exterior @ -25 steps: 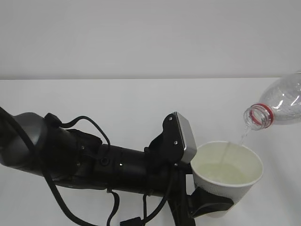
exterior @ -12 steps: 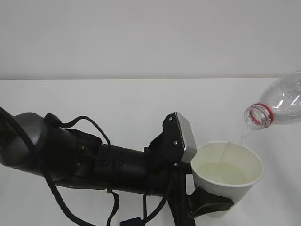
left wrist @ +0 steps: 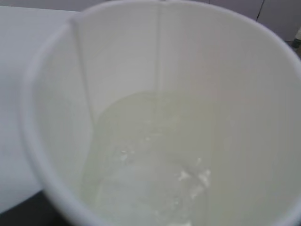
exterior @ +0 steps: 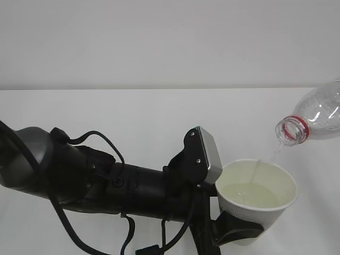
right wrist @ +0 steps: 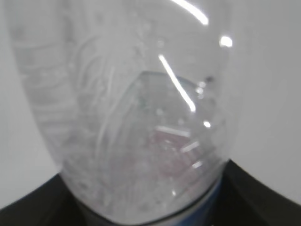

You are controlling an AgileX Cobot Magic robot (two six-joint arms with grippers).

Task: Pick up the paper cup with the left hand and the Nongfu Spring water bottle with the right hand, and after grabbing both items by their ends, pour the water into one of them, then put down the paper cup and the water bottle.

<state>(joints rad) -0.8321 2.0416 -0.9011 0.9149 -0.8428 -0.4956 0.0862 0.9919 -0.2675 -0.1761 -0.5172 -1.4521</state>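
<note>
At the right end of the bench, pour in progress: the left hand has its fingers clamped around the lower wall of the paper cup, cup upright, held just above the bench surface. The Nongfu Spring water bottle sits up and to the right of the cup, tilted mouth-down, red neck ring over the far rim. A thin stream of the water drops into the cup, which looks roughly a third to half full. The right hand itself is out of the exterior view; the right wrist view shows dark finger edges hugging the bottle's base end, so it reads as gripped there. Handling call: the cup is thin paper, crushes easily and gets heavier as it fills, so hold low on the wall with light squeeze. The bottle is nearly drained, light, thin ribbed plastic that flexes and may slip if wet; hold stays at the base end.
</note>
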